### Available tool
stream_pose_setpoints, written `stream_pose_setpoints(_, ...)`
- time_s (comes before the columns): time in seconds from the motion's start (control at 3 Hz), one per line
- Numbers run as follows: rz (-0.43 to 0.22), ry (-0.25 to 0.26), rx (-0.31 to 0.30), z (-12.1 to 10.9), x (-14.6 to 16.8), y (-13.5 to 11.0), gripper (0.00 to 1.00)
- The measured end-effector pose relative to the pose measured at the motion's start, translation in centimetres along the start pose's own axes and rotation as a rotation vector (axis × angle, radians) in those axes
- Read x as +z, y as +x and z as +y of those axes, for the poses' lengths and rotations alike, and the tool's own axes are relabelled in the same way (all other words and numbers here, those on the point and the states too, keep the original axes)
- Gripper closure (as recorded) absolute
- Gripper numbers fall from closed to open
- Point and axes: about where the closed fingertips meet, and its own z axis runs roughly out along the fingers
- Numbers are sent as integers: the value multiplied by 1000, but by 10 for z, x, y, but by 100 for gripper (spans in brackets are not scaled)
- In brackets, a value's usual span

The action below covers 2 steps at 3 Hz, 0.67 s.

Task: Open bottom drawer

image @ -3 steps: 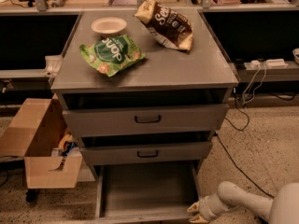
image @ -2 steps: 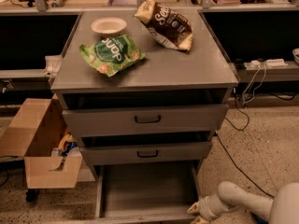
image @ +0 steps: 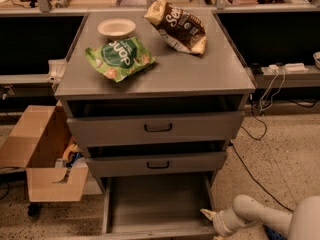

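The grey cabinet has three drawers. The bottom drawer (image: 157,199) is pulled far out toward me, showing a plain grey empty inside; its front panel lies at the lower edge of the view and its handle is out of sight. The top drawer (image: 157,128) and the middle drawer (image: 157,164) each stand slightly out, with dark loop handles. My gripper (image: 209,215) is at the bottom drawer's front right corner, on the end of the white arm (image: 260,218) that comes in from the lower right.
On the cabinet top (image: 200,74) lie a green snack bag (image: 119,58), a brown snack bag (image: 176,25) and a white bowl (image: 116,28). An open cardboard box (image: 42,154) stands on the floor at the left. Cables (image: 255,124) run over the floor at the right.
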Motion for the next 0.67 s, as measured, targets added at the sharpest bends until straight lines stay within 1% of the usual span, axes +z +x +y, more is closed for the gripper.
stream_pose_setpoints(0.33,-27,-9,-56,-3,-11,-19,0)
stream_pose_setpoints(0.67,-34,23,-147,-11,-41,-56,0)
